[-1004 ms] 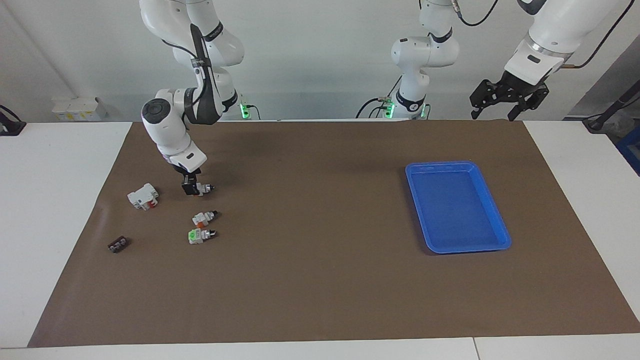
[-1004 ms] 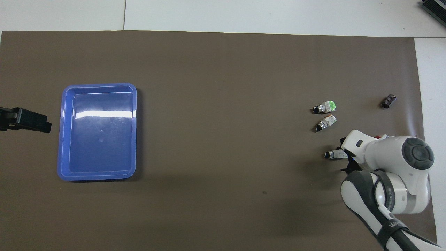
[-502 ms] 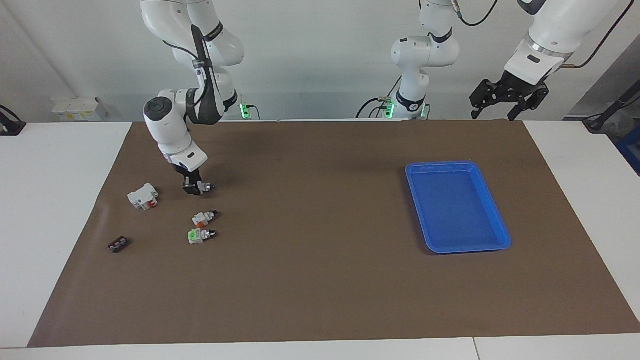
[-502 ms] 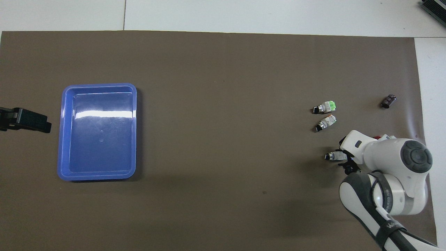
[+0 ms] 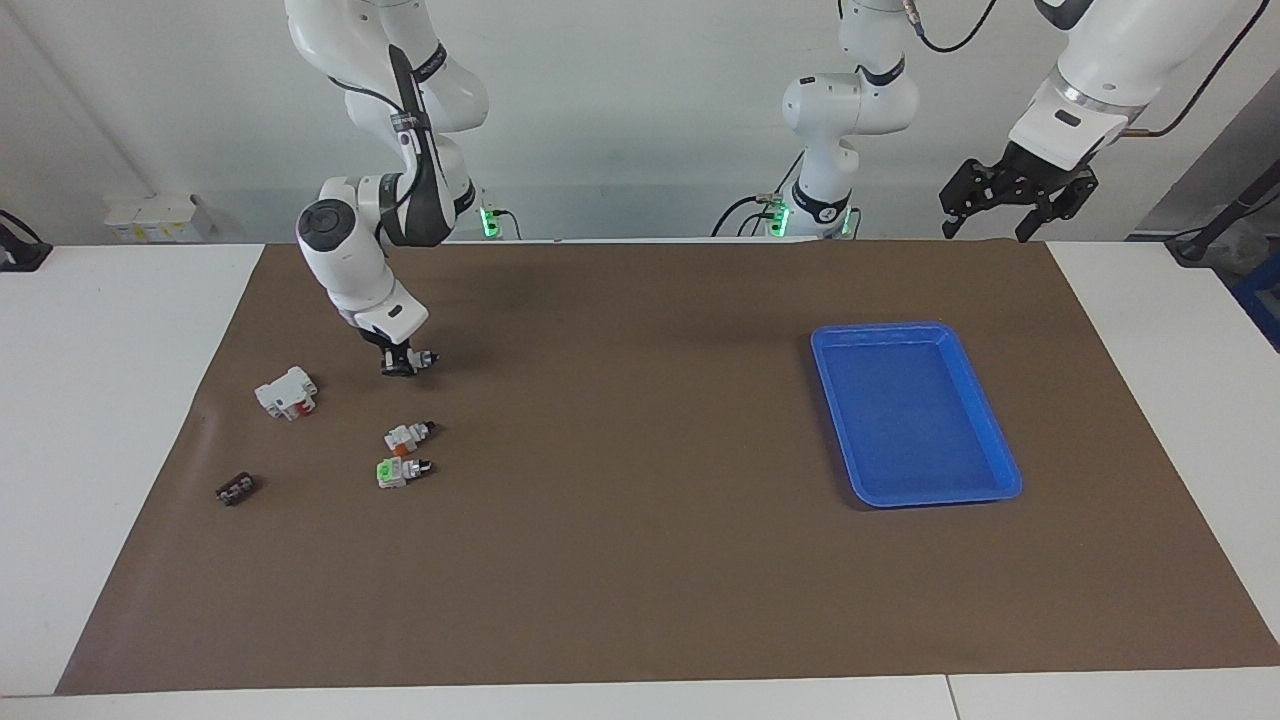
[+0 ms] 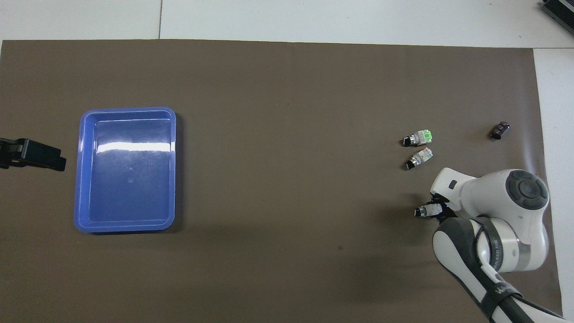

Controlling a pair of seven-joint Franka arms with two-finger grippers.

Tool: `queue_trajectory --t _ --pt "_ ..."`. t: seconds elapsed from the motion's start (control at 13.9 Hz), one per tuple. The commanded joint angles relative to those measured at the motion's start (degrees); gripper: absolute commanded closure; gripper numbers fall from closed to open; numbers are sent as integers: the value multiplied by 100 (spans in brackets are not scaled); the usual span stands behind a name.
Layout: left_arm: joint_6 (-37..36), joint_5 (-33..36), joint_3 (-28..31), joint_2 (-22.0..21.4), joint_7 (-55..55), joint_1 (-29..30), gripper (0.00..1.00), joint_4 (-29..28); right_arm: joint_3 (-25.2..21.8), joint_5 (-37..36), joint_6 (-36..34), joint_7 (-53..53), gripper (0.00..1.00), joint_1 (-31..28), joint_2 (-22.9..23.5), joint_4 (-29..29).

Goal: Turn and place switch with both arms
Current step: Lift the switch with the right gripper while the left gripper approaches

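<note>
Gripping the switch (image 5: 413, 359) by its body, the right gripper (image 5: 398, 362) is seen just above the mat at the right arm's end of the table, jaws closed on it, knob tip pointing toward the tray; the lift step is judged under way, and a handover is called for next. The left gripper (image 5: 1010, 203) waits raised, jaws spread, holding nothing. The blue tray (image 5: 851, 432) is seen empty.
</note>
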Motion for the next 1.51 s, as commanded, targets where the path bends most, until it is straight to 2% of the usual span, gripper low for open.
queue_trajectory --t 0.0,0.22,0.43,0.65,0.72,0.93,1.08,1.15,1.29,1.43 --pt "-116 -50 21 -161 44 -18 0 -161 4 939 -814 -911 100 3 -2 583" --pt "-143 -50 12 -161 26 -62 0 -161 108 1495 -1737 -968 100 126 -125 1119" --pt "-169 -59 -49 -161 105 -106 0 -126 205 2075 -2222 -627 100 416 -423 1419" --pt "-134 -408 -224 -153 105 -107 0 -82 380 2760 -2522 41 100 653 -599 1612" --pt "-108 -741 -225 -161 114 -106 5 -99 512 3076 -2531 383 100 715 -617 1718" --pt "-46 -1489 -260 -188 323 -124 31 -161 1223 3473 -2513 1559 100 830 -617 2157" --pt "49 -1946 -357 -231 692 -124 37 -275 1470 3702 -2452 2037 100 838 -591 2394" --pt "311 -2218 -383 -293 790 -124 43 -458 1550 3859 -2443 2134 100 830 -547 2517" --pt "978 -2676 -585 -608 1210 -124 45 -1168 1612 4167 -2364 2284 100 865 -529 2589" --pt "1612 -3133 -804 -995 1519 -124 44 -1968 1656 4291 -1944 2354 100 1066 -521 2589"
